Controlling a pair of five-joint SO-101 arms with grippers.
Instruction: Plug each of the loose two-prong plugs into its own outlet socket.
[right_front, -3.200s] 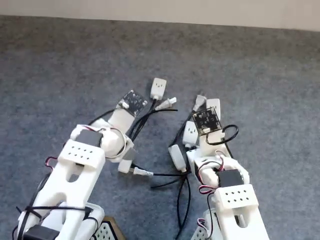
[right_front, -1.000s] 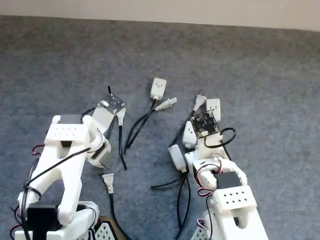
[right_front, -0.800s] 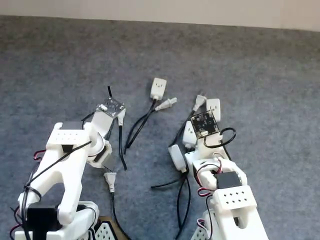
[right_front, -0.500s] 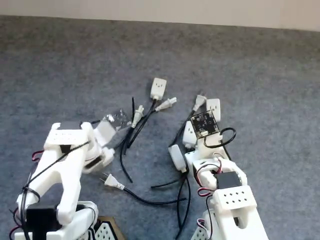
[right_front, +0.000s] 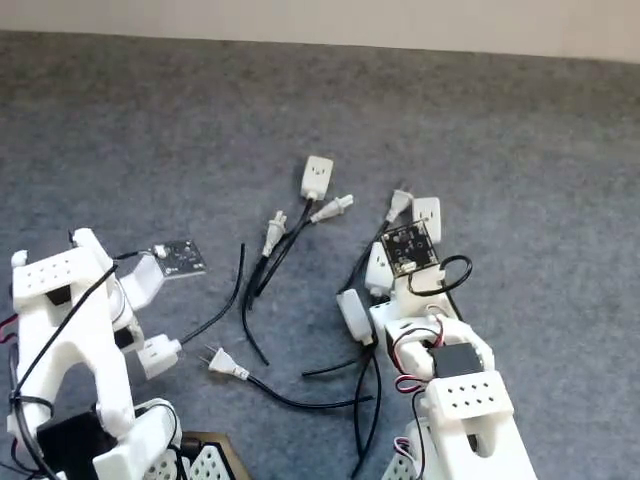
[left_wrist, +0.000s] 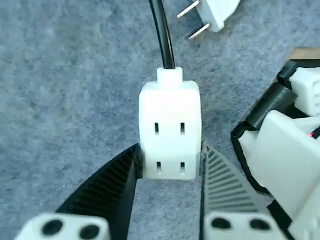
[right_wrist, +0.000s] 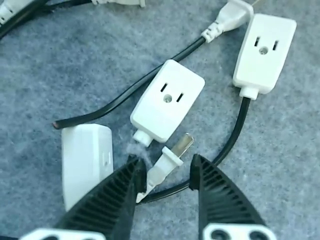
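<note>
At eight o'clock on the grey mat (right_front: 500, 120), the left gripper (left_wrist: 171, 150) pinches a white outlet socket (left_wrist: 170, 117) by its flat sides. A loose two-prong plug (right_front: 226, 365) lies just at its three o'clock. At five o'clock, the right gripper (right_wrist: 165, 169) stands parted astride a second plug (right_wrist: 172, 156), not clamping it. Both plugs look light, hard and smooth. Their stiff cords will likely tug, so grip the moulded bodies, never the prongs.
</note>
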